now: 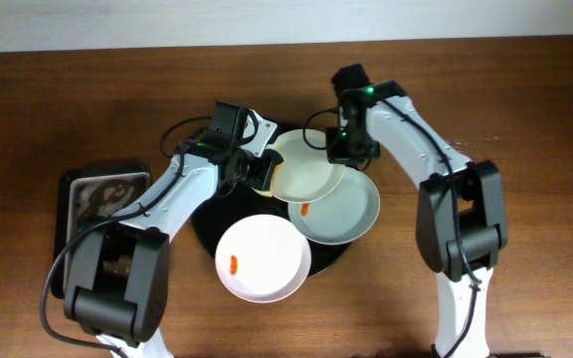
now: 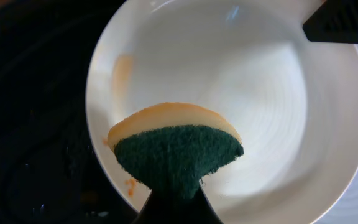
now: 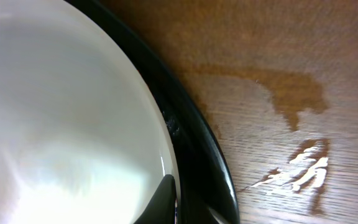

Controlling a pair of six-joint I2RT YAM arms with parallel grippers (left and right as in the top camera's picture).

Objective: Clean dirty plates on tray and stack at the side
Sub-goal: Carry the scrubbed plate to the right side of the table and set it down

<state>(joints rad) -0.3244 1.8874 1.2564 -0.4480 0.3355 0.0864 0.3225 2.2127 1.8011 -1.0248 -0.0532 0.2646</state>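
Observation:
Three white plates lie on the round black tray (image 1: 205,214). The back plate (image 1: 306,169) is tilted; my right gripper (image 1: 343,149) is shut on its right rim (image 3: 73,112). My left gripper (image 1: 259,171) is shut on a green-and-yellow sponge (image 2: 176,149) pressed inside this plate (image 2: 247,93), which carries a faint orange smear at its left (image 2: 122,71) and small orange specks on its rim. The right plate (image 1: 344,214) has an orange smear at its left edge. The front plate (image 1: 263,259) has an orange smear at its left.
A smaller rectangular dark tray (image 1: 102,199) sits at the left on the brown wooden table. The tray's black rim (image 3: 197,143) shows in the right wrist view, with a wet patch (image 3: 291,99) on the table beside it.

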